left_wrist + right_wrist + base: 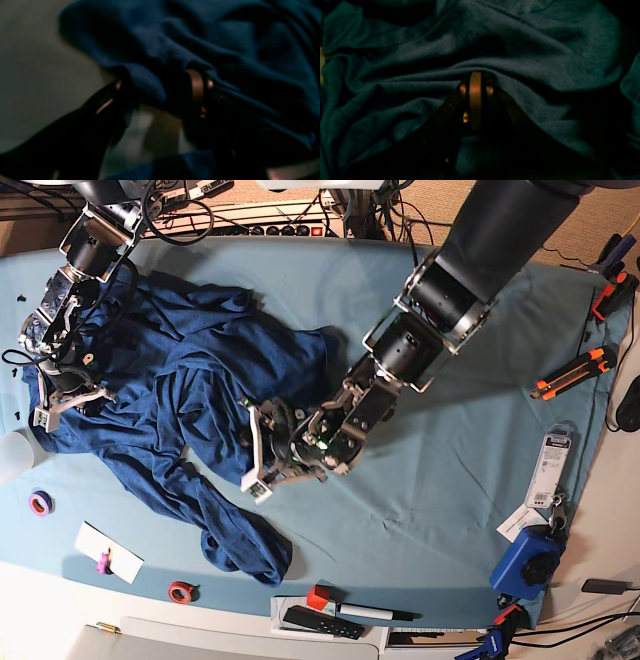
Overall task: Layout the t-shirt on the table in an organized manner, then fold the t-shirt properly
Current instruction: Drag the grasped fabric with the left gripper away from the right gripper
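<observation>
The dark navy t-shirt (200, 370) lies crumpled on the left half of the teal table (450, 510), with one part trailing toward the front edge. My left gripper (262, 455) is at the shirt's right edge. In the left wrist view the left gripper (157, 85) stands open, and a fold of the t-shirt (147, 82) bulges between its two fingers. My right gripper (60, 395) is at the shirt's far left edge. In the right wrist view the right gripper (475, 75) has its fingers pressed together, and the t-shirt (520, 37) bunches over their tips.
A purple tape roll (40, 502), a white card (108, 552) and a red tape roll (180, 591) lie near the front left. A marker and a black remote (330, 610) sit at the front edge. An orange knife (570, 373), a packet (548, 470) and a blue tool (528, 565) are at the right.
</observation>
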Robot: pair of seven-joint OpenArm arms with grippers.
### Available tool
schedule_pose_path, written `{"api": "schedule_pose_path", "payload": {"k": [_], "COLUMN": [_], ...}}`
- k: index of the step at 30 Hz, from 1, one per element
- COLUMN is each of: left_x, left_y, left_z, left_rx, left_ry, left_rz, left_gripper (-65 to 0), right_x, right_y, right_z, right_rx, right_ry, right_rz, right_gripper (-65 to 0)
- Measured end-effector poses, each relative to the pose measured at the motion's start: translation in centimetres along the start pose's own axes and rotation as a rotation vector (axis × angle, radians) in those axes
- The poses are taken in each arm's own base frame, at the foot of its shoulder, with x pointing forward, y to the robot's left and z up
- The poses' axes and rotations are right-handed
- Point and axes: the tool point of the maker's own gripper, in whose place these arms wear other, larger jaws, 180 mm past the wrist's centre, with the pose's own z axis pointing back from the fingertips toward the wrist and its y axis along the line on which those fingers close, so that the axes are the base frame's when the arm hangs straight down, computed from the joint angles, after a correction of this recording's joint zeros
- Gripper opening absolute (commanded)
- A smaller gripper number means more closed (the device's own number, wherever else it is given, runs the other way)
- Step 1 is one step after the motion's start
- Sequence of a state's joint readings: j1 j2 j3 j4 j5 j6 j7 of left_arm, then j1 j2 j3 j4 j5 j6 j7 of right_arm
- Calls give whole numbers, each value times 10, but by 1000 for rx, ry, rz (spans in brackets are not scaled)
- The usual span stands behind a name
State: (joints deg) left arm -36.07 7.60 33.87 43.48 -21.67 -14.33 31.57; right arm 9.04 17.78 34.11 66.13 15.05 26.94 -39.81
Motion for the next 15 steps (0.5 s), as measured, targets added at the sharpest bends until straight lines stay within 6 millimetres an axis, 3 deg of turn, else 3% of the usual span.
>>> {"api": "schedule_pose_path", "payload": {"k": [4, 15], "left_x": [0, -1], "left_y": [8, 7], "left_z": [1, 2], "left_rx": [29, 22], "left_ry": [1, 14], "left_rz": [5, -76], "left_gripper": [-650, -650], "right_x": [0, 0], "right_y": [0, 0], "right_z": [0, 0], "right_rx": [0, 0], "right_ry": [0, -1], "right_rz": [0, 0], "right_gripper": [-626, -626]}}
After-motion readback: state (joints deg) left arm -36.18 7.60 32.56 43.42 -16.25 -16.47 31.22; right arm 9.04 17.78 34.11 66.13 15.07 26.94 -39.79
